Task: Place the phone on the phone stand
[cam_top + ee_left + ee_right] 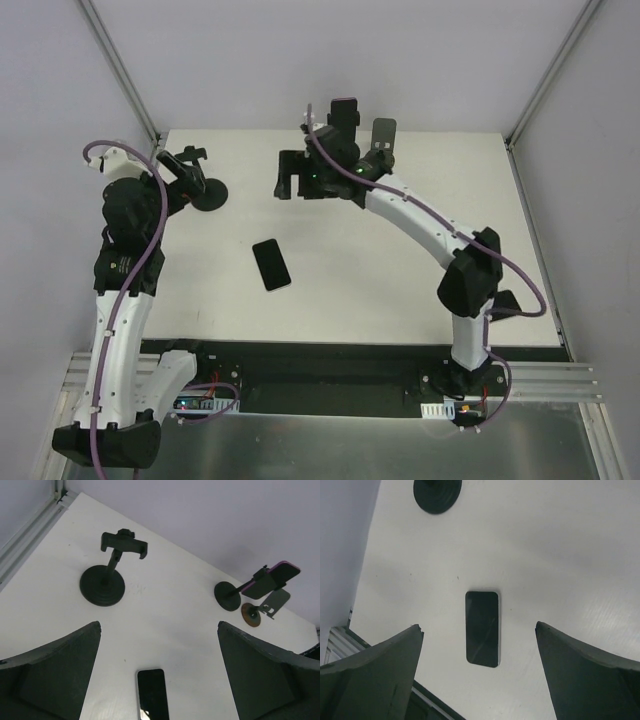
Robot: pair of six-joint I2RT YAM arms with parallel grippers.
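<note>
Phone (271,264) lies flat mid-desk (400,290), long axis roughly near-to-far. Right tool (478,626), wide and empty, hangs nearer, just beyond the phone, fingers aligned across its width. Left tool (158,625), also wide, sits by the empty stand (208,196).

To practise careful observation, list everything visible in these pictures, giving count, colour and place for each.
flat phones: two, black, one lying mid-table, one at the table's right near corner.
empty stand: one, black, rear left of the table.
loaded stand: one, black, rear centre.
pink-edged phone: one, clamped in the loaded stand.
small stand: one, brown base with grey plate, beside the loaded stand.
table: one, white.
left claw: one, dark, open, left side.
right claw: one, dark, open, rear centre.
</note>
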